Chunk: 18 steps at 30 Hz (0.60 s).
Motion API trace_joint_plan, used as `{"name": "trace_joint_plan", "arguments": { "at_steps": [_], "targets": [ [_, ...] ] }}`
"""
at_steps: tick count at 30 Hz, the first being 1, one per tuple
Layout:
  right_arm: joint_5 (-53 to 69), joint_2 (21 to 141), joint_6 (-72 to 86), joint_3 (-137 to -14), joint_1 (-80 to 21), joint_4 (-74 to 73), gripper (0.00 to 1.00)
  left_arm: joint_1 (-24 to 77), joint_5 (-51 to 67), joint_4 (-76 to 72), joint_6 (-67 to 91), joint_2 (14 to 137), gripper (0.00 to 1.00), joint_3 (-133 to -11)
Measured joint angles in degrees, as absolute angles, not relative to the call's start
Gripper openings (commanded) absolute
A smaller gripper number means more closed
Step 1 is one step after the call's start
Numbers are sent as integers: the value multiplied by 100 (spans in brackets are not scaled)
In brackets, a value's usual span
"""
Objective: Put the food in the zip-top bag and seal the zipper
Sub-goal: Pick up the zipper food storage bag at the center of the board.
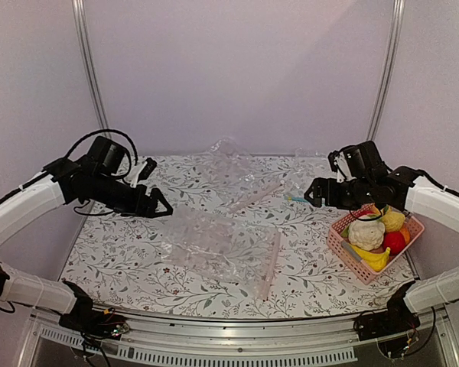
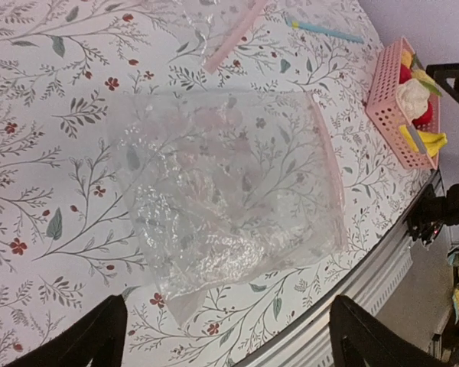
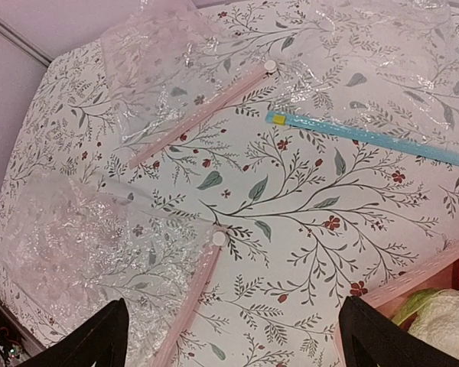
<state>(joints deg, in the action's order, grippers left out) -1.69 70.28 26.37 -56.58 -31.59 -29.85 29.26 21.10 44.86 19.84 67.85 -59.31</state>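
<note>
Left arm [image 1: 30,202] raised — fingers [image 2: 84,340] apart.

Left wrist view: left gripper [image 2: 229,340] is cut by the bottom edge, only its fingertips [image 2: 88,336] show. Same in the right wrist view for the right gripper [image 3: 233,336]. There the cauliflower [image 3: 444,325] and pink basket [image 3: 413,279] are clipped at the corner, and the teal strip [image 3: 367,138] runs off the right edge. Top view: zipper [image 1: 272,264] is too faint to tell if it's sealed. The far bags [image 1: 233,164] overlap and their outlines can't be separated.
</note>
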Motion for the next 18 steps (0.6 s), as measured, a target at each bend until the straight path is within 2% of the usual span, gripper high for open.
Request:
{"name": "trace_joint_plan", "arguments": {
  "at_steps": [6,18],
  "targets": [
    [-148,7229,2773,-5658,-3481,-2886,96,2897,1424,4215,2193,7312,99,-6191],
    [-198,7439,3210,-5557,-3594,-2628,99,2838,1208,3129,2517,9310,99,-6425]
  ]
}}
